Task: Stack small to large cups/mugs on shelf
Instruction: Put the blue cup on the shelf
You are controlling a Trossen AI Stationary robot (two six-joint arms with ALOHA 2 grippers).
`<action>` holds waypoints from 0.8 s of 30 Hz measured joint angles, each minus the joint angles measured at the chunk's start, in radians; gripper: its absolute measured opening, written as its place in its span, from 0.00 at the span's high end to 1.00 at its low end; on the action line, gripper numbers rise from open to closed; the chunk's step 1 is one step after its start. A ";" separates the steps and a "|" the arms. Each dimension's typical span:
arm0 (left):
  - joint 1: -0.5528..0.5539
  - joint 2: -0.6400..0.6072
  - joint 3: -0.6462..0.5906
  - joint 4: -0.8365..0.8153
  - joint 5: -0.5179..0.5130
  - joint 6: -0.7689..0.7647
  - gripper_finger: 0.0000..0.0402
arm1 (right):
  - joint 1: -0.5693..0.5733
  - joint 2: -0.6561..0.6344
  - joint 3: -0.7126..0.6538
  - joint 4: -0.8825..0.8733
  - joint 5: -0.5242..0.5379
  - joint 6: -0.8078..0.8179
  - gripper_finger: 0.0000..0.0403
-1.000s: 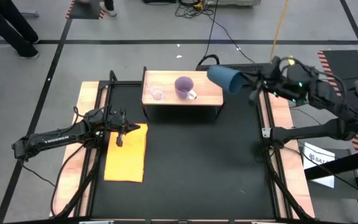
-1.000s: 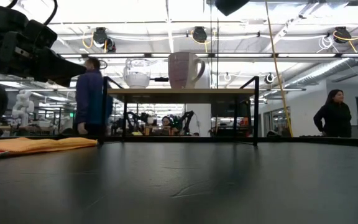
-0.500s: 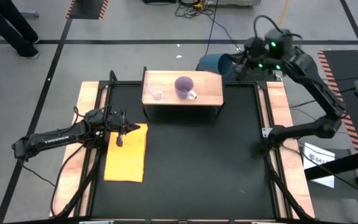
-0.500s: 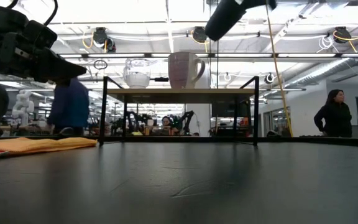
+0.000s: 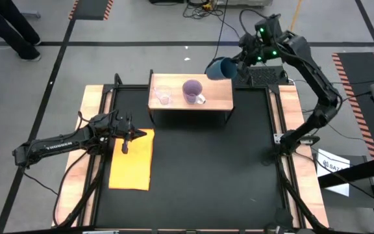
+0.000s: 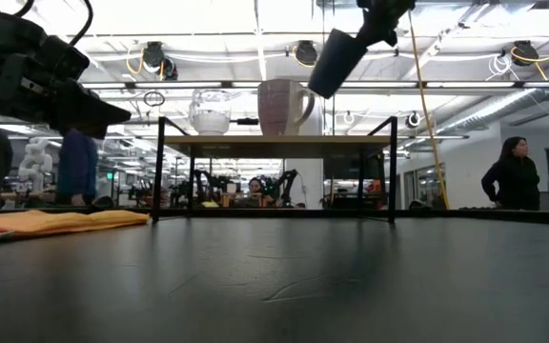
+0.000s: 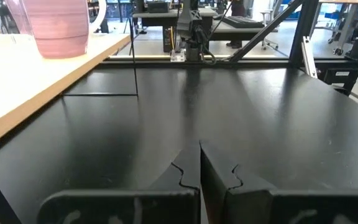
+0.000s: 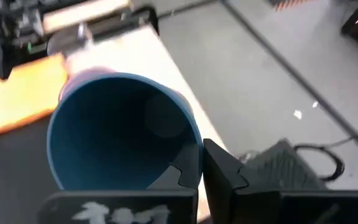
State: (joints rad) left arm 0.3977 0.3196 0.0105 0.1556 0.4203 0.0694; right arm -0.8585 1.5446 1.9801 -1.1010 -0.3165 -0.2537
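Clearly the step in hand is carrying the largest vessel to the shelf (image 5: 210, 101): the right gripper (image 5: 237, 65) holds the dark teal-blue cup (image 5: 219, 68) in the air, just off the shelf's far right corner and above board level. In the low view the cup (image 6: 332, 62) hangs tilted, higher than the two vessels on the shelf. The right wrist view looks into its open mouth (image 8: 120, 127), with the fingers (image 8: 219, 168) pinching its wall at the rim.

On the shelf the tiny clear glass cup (image 5: 163, 96) stands at the left end and the light purple mug (image 5: 192, 90) near the middle, its pale handle toward the shelf's right end, the two close but apart. The right part of the board is bare.

The next move likely calls for turning the teal cup upright and lowering it onto that bare right part, beside the mug, so the row runs small to large. Care is needed not to knock the mug.

The left gripper (image 5: 126, 138) waits low over the tabletop (image 5: 206, 169), well to the near left of the shelf, at the edge of the yellow-orange mat (image 5: 133, 160), its fingers (image 7: 185, 174) pressed together on nothing.
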 joint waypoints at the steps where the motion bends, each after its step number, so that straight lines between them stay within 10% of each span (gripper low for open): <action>1: 0.000 0.000 0.000 -0.002 0.000 0.000 1.00 | -0.001 0.013 0.022 -0.030 0.002 -0.006 1.00; 24: 0.000 0.000 0.000 -0.021 -0.001 0.014 1.00 | 0.003 0.271 0.368 -0.415 0.053 -0.045 1.00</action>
State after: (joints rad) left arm 0.3977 0.3195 0.0105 0.1350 0.4198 0.0837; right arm -0.8553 1.8154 2.3482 -1.5160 -0.2637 -0.2989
